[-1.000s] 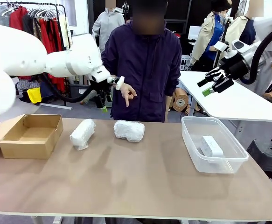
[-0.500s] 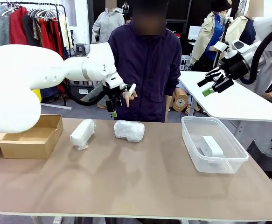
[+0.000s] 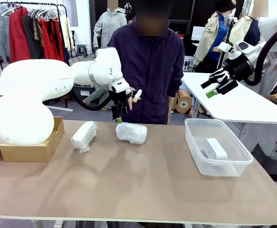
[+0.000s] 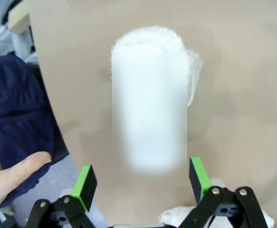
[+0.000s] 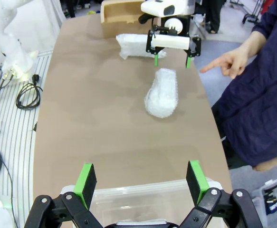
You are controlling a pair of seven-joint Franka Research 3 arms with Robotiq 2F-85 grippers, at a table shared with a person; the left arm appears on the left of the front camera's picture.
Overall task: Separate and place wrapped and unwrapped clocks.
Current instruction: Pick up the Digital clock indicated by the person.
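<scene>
Two wrapped clocks, white bubble-wrap bundles, lie on the brown table: one (image 3: 83,136) nearer the left, one (image 3: 131,133) near the far edge. My left gripper (image 3: 117,116) hangs open just above the far bundle's left end. In the left wrist view that bundle (image 4: 150,99) lies lengthwise ahead of the left gripper (image 4: 140,183). The unwrapped clock (image 3: 215,148), a bare white block, lies in a clear plastic bin (image 3: 195,142). My right gripper (image 3: 207,89) is open and raised at the right; in its own view the right gripper (image 5: 141,183) hovers over the bin (image 5: 143,197).
An open cardboard box (image 3: 33,151) sits at the table's left end, partly behind my left arm. A person stands at the far side, one hand (image 3: 131,99) pointing down beside my left gripper. A white table (image 3: 243,104) stands behind at the right.
My left arm has swung to the right, from behind the left bundle to above the far bundle. The right arm and both bundles have not moved.
</scene>
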